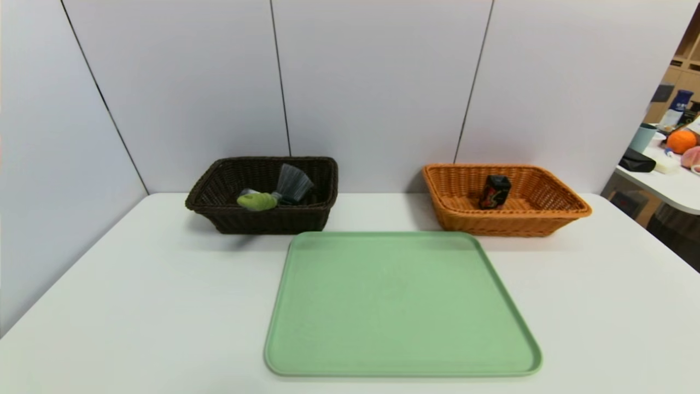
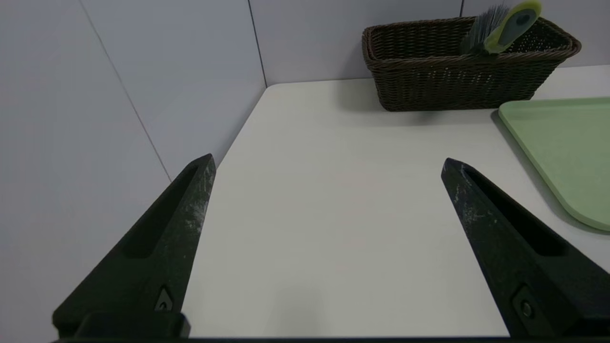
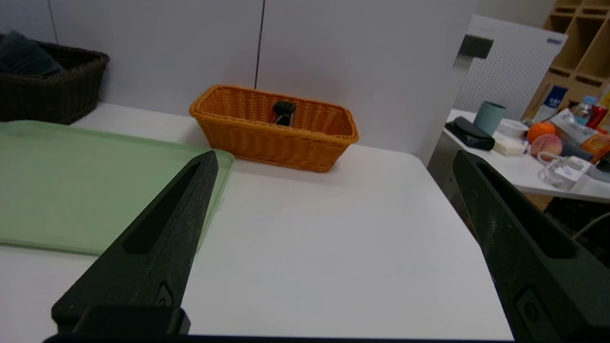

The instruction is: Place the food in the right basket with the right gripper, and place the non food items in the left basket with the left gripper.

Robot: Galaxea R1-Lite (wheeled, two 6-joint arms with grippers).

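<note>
The small black food box (image 1: pixel 495 192) (image 3: pixel 284 113) stands inside the orange basket (image 1: pixel 569 205) (image 3: pixel 267 138) at the back right. In the dark brown basket (image 1: pixel 219 210) (image 2: pixel 429 81) at the back left, the green-handled brush (image 1: pixel 257 201) (image 2: pixel 512 26) leans with its grey bristles (image 1: pixel 294 182) up. The white bottle is hidden. Neither arm shows in the head view. My left gripper (image 2: pixel 329 164) is open over bare table, well short of the brown basket. My right gripper (image 3: pixel 336 159) is open over bare table, well short of the orange basket. Nothing is between either pair of fingers.
An empty green tray (image 1: pixel 399 306) (image 2: pixel 562 147) (image 3: pixel 71 181) lies in the middle of the white table (image 1: pixel 136 306). Grey wall panels close the back and left. Beyond the table's right edge stands another table (image 1: pixel 670 183) (image 3: pixel 519 171) with clutter.
</note>
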